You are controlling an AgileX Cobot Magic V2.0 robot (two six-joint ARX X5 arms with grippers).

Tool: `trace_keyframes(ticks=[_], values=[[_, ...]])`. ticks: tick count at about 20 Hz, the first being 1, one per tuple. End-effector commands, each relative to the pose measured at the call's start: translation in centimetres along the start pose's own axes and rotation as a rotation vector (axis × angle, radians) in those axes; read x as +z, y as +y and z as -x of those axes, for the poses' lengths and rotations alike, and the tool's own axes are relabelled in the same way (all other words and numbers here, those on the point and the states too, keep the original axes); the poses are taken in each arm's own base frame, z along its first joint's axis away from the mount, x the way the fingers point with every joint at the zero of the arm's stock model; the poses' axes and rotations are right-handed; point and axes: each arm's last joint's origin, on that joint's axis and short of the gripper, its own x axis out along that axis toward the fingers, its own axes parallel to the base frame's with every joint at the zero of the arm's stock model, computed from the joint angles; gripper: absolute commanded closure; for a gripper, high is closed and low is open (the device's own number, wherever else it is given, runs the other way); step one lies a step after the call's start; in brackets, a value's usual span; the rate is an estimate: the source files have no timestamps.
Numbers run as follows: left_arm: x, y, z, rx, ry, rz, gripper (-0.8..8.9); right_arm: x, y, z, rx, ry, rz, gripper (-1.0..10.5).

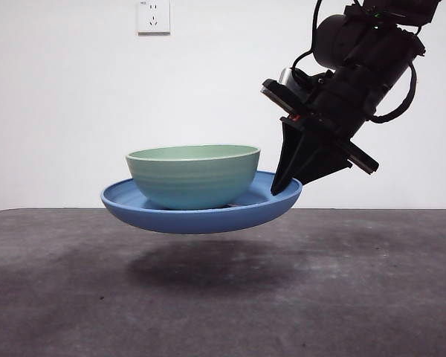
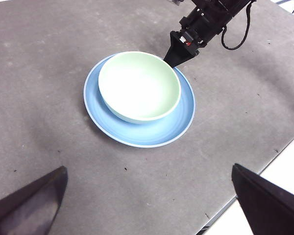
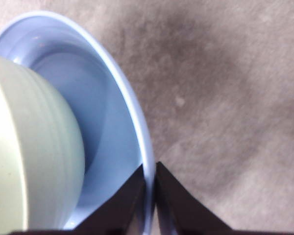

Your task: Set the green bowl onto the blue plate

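The green bowl sits upright inside the blue plate. The plate hangs level above the table with a shadow under it. My right gripper comes down from the upper right and is shut on the plate's right rim. In the right wrist view its jaws pinch the plate's rim, with the bowl close beside them. The left wrist view shows the bowl, the plate and the right gripper from high above. My left gripper is open and empty, well away from them.
The grey table spreads all around under the plate. Its edge shows in the left wrist view, with white floor beyond. A white wall with a socket stands behind.
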Motion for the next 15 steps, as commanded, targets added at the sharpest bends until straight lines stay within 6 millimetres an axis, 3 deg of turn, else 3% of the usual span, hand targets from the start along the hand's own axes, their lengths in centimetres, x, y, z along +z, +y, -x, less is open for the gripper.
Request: trace_keyframes(ticks=[1, 9, 15], values=[[0.3, -0.1, 0.2, -0.009, -0.017, -0.004, 2.21, 0.5, -0.5, -1.4, 0.008, 0.012, -0.029, 9.3], [0.3, -0.1, 0.2, -0.009, -0.017, -0.004, 2.21, 0.1, -2.6, -4.8, -0.013, 0.082, -0.076, 9.3], [0.3, -0.1, 0.2, -0.009, -0.017, -0.004, 2.21, 0.1, -2.9, -5.3, -0.016, 0.078, -0.074, 9.3]])
